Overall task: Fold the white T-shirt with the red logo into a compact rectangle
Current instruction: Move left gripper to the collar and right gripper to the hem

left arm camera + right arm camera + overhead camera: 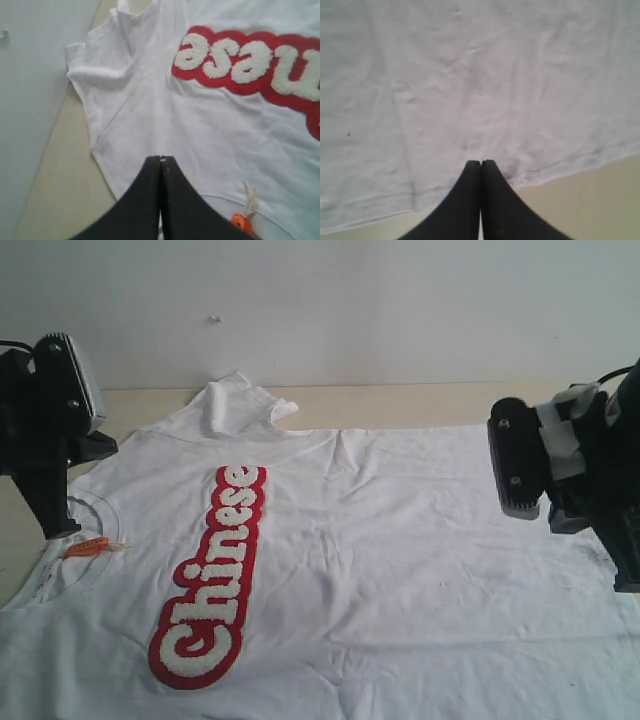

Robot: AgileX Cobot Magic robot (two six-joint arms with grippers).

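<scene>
The white T-shirt (400,540) lies spread flat on the beige table (420,400), collar to the left, with the red logo (212,580) running from near to far. The left gripper (160,159) is by the collar and the right gripper (481,162) is over the right-hand hem. Both have their fingers pressed together with no cloth between them.

White T-shirt (400,570): hem side and near side run past the exterior view's right and bottom edges.
Red logo (260,62): opening letters cut off in left wrist view.
Orange neck tag (241,223): partly cropped there.
Collar print (40,588): possibly lettering, too small to read.
</scene>
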